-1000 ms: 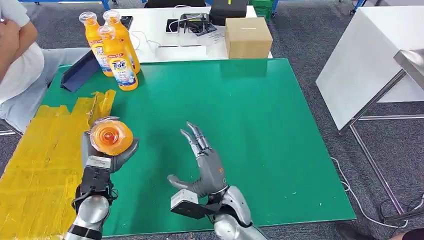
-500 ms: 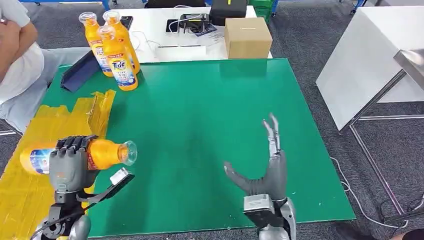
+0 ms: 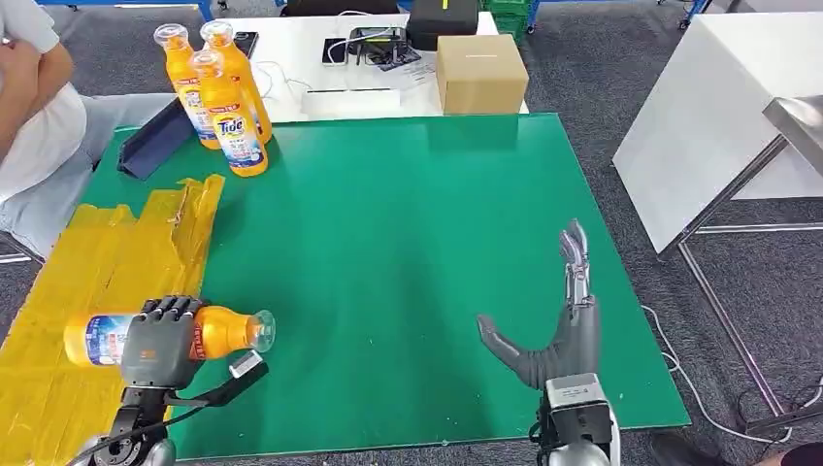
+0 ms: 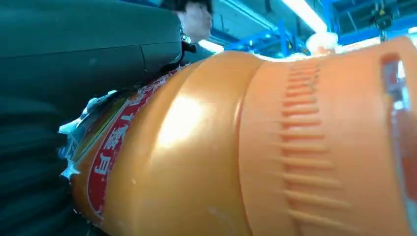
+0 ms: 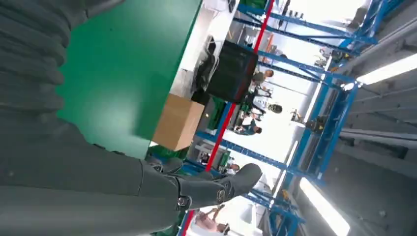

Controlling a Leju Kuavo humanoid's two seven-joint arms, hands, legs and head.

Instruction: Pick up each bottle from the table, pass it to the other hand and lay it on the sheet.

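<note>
One orange bottle (image 3: pixel 170 335) lies sideways in the left hand (image 3: pixel 160 340), fingers wrapped around it, above the yellow sheet's (image 3: pixel 87 291) edge. The right hand (image 3: pixel 558 325) is spread and holds nothing. Three bottles (image 3: pixel 218 92) stand far back on the green table (image 3: pixel 408 233).

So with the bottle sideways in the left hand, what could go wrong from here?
The left hand grips the orange bottle lying sideways, its cap end sticking out past the yellow sheet over the green table. If it is released like this, it may roll or end up partly off the sheet. The sheet's taped edge looks wrinkled and raised, so the bottle or fingers might snag it. The right hand is open and well clear, unlikely to interfere.
</note>
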